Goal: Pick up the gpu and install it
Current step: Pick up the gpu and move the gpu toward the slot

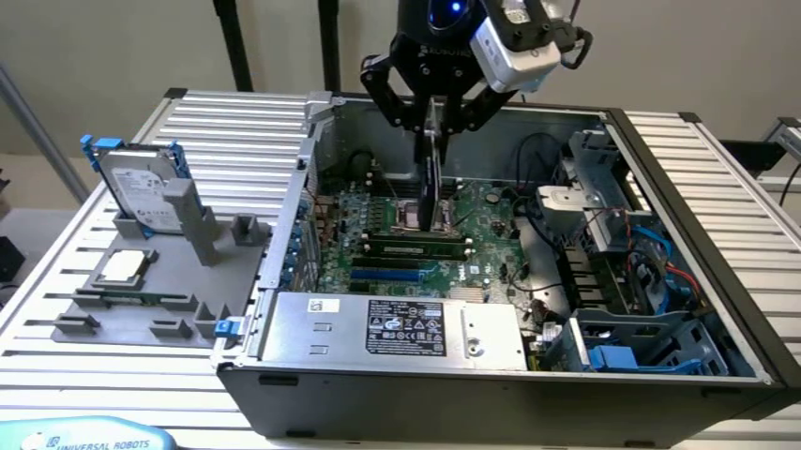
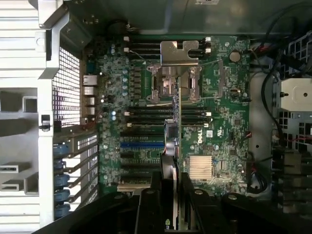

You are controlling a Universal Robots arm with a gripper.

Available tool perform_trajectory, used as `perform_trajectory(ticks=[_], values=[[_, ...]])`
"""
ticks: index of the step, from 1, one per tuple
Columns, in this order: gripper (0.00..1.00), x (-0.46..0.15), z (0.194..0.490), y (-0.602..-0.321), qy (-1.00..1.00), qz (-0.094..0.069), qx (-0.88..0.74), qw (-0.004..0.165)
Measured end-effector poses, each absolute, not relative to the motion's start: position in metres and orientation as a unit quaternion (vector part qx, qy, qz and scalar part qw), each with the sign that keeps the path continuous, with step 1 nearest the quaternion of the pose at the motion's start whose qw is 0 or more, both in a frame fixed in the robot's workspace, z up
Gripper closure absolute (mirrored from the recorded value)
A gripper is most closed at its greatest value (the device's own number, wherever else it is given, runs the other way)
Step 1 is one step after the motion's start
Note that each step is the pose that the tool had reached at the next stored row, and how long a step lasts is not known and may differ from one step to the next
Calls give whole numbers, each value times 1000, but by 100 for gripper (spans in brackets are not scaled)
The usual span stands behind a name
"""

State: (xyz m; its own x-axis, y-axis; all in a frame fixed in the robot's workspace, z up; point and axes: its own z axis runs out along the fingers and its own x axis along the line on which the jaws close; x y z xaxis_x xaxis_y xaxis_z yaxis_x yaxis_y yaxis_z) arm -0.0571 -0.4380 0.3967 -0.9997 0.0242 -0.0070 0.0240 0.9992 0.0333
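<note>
Green gpu (image 1: 434, 178) hanging clamped in my part-closed fingers (image 1: 392, 101); I am wanting it square over the motherboard (image 1: 489, 211) beneath them.

The gripper (image 1: 434, 111) is glossy black, and the gpu (image 1: 433, 183) between its fingers shows as a dark, near-black edge. Directly beneath the gripper, the motherboard (image 2: 229, 122) is deep green, speckled with tiny silver and black parts and crossed by black slots and one bright blue slot (image 2: 141, 145). Close by it, the heatsink (image 2: 201, 167) is pale silver with fine parallel fins. Nearer the camera than the gripper, the power supply (image 1: 313, 328) is light silver and carries a black label (image 1: 407, 328) with white print. Well apart from the gripper, toward the exterior view's left, the hard drive (image 1: 135, 192) is silver with blue side rails and stands on a plain grey rack (image 1: 138, 323). The table (image 1: 238, 141) is silver, striped with parallel ribs.
</note>
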Motion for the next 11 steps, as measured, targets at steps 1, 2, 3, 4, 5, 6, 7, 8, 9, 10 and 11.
perform_trajectory(ticks=[1, 2, 3, 4, 5, 6, 7, 8, 9, 10, 11], values=[[73, -55, 395, -438, 1000, 16, 11, 4], [73, -53, 393, -437, 1000, 16, 11, 4], [73, -51, 391, -437, 1000, 15, 10, 4], [73, -49, 389, -437, 1000, 15, 9, 4], [73, -47, 388, -436, 1000, 15, 9, 4], [73, -45, 386, -436, 1000, 14, 8, 4], [73, -42, 384, -436, 1000, 14, 8, 4], [73, -40, 382, -435, 1000, 14, 7, 4], [73, -37, 380, -435, 1000, 13, 7, 4], [73, -34, 378, -435, 1000, 13, 6, 4], [73, -30, 377, -435, 1000, 13, 6, 4]])
